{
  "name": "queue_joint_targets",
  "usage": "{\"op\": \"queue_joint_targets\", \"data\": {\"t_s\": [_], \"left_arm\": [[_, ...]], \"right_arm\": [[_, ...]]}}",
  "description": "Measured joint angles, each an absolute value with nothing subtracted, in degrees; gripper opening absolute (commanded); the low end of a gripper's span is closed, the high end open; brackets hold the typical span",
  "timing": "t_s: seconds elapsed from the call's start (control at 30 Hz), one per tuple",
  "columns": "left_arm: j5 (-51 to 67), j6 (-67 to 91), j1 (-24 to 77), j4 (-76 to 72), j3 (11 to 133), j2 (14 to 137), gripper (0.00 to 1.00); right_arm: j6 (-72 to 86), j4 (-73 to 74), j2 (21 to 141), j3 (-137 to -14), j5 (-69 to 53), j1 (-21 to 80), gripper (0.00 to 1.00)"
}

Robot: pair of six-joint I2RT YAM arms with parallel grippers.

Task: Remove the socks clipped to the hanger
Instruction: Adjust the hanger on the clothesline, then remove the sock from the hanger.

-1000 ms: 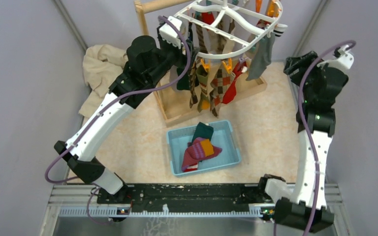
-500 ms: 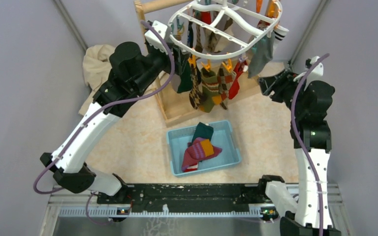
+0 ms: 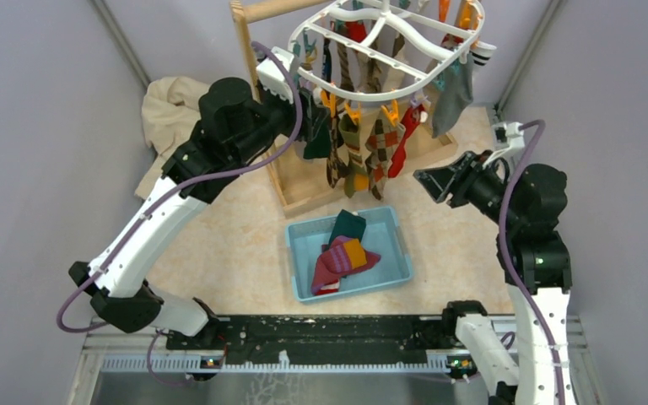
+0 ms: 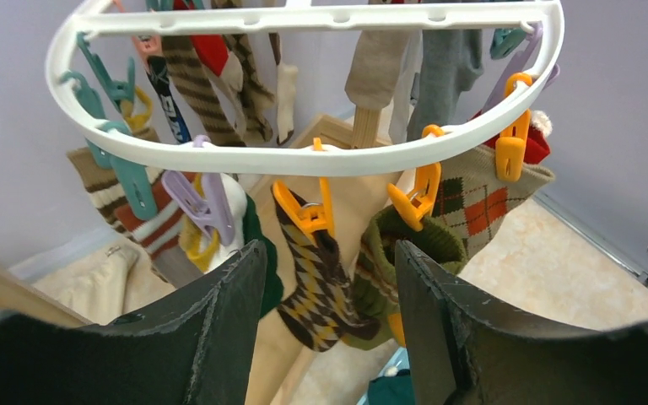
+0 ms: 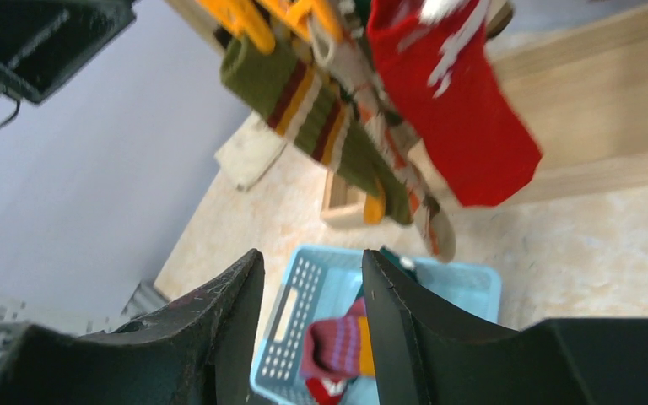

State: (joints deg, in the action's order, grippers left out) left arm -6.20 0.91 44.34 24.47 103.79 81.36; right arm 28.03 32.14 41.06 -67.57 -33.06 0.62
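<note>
The white oval hanger [image 3: 388,51] hangs at the top, with several socks clipped to it by orange, teal and pink clips. In the left wrist view the hanger rim [image 4: 304,159] is above a brown argyle sock [image 4: 321,278] and a green striped sock [image 4: 405,253]. My left gripper [image 4: 329,278] is open and empty, just short of the argyle sock; it also shows in the top view [image 3: 299,93]. My right gripper [image 3: 430,181] is open and empty, below and right of the red sock [image 3: 401,143]. The right wrist view shows that red sock [image 5: 464,110] and the green sock [image 5: 304,101].
A light blue basket [image 3: 392,228] on the table holds a dark green sock [image 3: 348,226] and a maroon striped sock [image 3: 342,257]. The wooden stand [image 3: 304,190] holds the hanger. A beige cloth [image 3: 169,118] lies at the back left.
My right arm has swung down and left, from high by the wall to beside the hanging socks. My left arm shifted slightly; the hanger swayed.
</note>
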Motion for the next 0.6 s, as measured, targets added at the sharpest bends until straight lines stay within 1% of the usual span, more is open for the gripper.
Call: {"op": "queue_joint_targets", "data": {"t_s": [0.17,0.3,0.43,0.6], "left_arm": [[-8.32,2.28,45.69,24.21,103.02,82.83,0.64],[-10.15,2.98,46.13,23.42,102.41,83.90,0.64],[-11.90,3.27,46.26,22.20,101.01,83.90,0.64],[-13.89,3.36,46.52,21.61,100.90,83.88,0.64]], "right_arm": [[25.71,34.22,42.59,-65.52,-35.88,4.40,0.47],[23.29,35.38,43.79,-65.08,-35.24,9.69,0.47],[20.56,35.62,45.52,-65.04,-30.52,19.77,0.47],[18.35,34.79,48.51,-64.45,-21.15,34.00,0.48]]}}
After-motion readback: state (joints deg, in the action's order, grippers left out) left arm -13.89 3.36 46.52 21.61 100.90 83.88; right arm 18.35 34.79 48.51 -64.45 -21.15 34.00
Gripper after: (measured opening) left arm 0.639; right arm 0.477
